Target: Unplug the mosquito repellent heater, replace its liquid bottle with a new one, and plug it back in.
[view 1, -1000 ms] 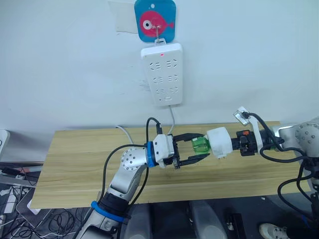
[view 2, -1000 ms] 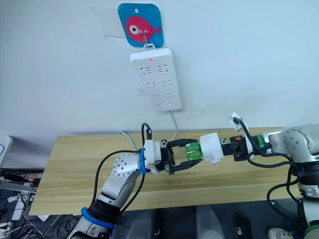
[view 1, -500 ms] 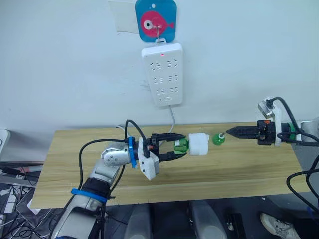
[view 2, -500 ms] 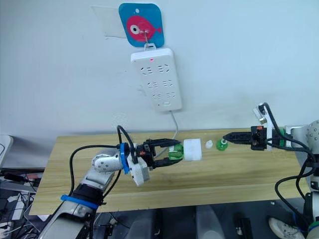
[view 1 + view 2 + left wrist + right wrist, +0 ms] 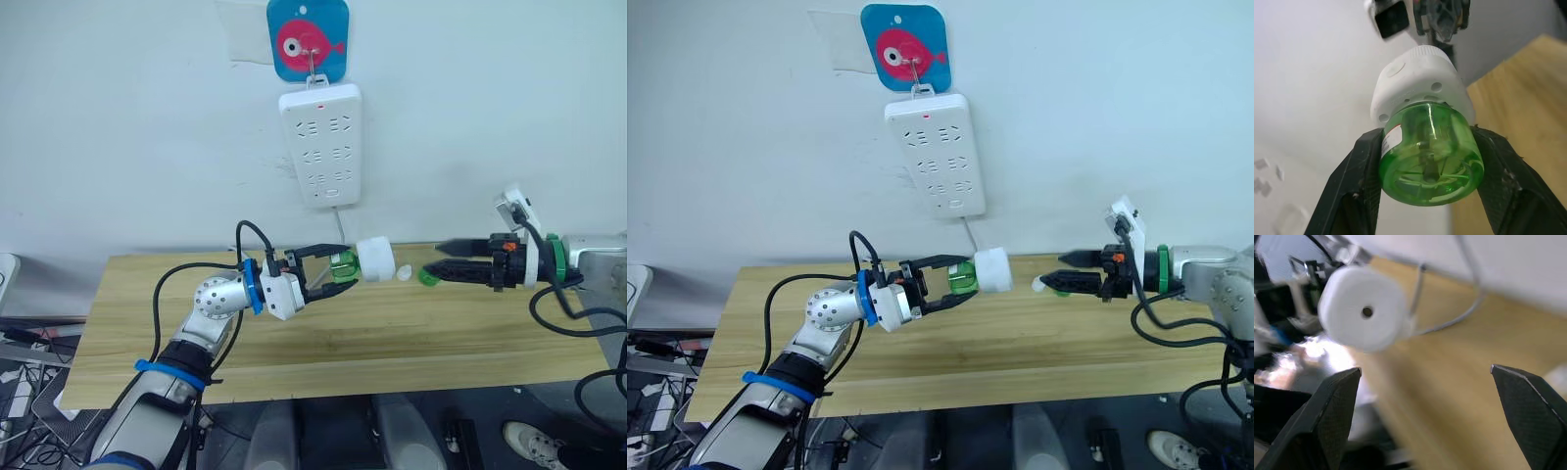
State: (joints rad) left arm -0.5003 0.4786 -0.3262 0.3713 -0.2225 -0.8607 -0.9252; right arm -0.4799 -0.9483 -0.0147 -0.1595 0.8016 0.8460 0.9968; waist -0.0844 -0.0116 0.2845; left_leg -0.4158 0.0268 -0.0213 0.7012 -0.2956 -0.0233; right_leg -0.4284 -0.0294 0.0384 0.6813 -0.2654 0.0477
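A: Where was the heater?
B: Heater (image 5: 374, 259), smooth white rounded plastic, mid-frame above the wood-grain table (image 5: 294, 338). Left gripper (image 5: 333, 276) clamped its clear green bottle (image 5: 342, 268).
A: Right gripper?
B: Right gripper (image 5: 439, 261) wide apart, empty, centre right. White power strip (image 5: 320, 145) hung on the plain wall, top centre.

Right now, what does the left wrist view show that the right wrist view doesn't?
Left wrist view: the left hand clamped on the green bottle, seated in the heater. Right wrist view: the heater's round top face with its dark centre hole, ahead of the open right hand, plus a cable. Shared: the heater and the wooden table.
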